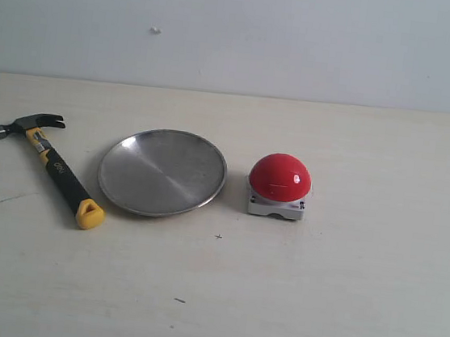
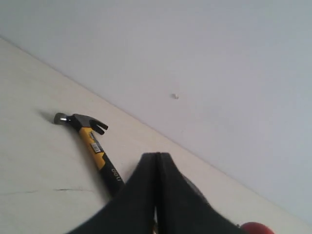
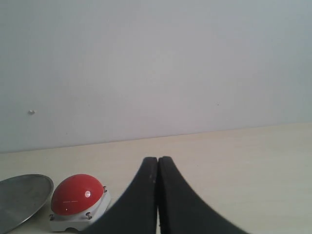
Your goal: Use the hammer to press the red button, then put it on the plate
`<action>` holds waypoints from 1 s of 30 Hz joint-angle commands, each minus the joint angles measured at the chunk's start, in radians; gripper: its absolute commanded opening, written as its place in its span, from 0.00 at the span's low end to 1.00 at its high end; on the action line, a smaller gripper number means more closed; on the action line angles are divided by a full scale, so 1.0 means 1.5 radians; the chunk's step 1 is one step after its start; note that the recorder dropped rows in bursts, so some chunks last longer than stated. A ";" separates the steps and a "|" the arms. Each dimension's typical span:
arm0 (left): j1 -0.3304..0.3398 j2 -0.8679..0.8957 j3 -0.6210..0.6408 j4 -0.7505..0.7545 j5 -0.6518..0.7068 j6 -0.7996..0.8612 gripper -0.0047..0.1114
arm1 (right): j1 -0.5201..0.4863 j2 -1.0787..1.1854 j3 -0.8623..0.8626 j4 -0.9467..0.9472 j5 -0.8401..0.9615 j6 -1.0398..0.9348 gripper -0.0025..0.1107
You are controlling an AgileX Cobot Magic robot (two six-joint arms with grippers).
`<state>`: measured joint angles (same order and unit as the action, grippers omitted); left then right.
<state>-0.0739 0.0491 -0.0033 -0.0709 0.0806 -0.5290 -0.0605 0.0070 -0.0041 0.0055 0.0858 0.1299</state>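
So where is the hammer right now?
In the exterior view the hammer lies flat on the table at the left, just left of the plate and apart from it, with the red button on the plate's far side.

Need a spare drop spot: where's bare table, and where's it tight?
Bare: pale table right of the glossy red dome button, the strip in front of the row, the strip behind it to the wall. Tight: the gaps between black-and-yellow claw hammer, round silver metal plate and button.
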 commanded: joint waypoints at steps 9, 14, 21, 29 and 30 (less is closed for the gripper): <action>0.002 0.034 -0.022 -0.004 -0.102 0.018 0.04 | -0.004 -0.005 0.003 -0.004 -0.003 0.002 0.02; 0.002 0.156 -0.103 0.002 -0.091 0.018 0.04 | -0.004 -0.005 0.003 -0.004 -0.003 0.002 0.02; 0.002 0.529 -0.267 0.002 -0.022 -0.060 0.04 | -0.004 -0.005 0.003 -0.004 -0.003 0.002 0.02; 0.002 0.744 -0.307 0.002 -0.081 -0.187 0.04 | -0.004 -0.005 0.003 -0.004 -0.003 0.002 0.02; 0.002 0.751 -0.307 0.002 -0.081 -0.199 0.04 | -0.004 -0.005 0.003 -0.004 -0.003 0.002 0.02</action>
<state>-0.0739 1.1565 -0.4548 -0.0718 0.0000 -0.7971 -0.0605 0.0070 -0.0041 0.0055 0.0858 0.1299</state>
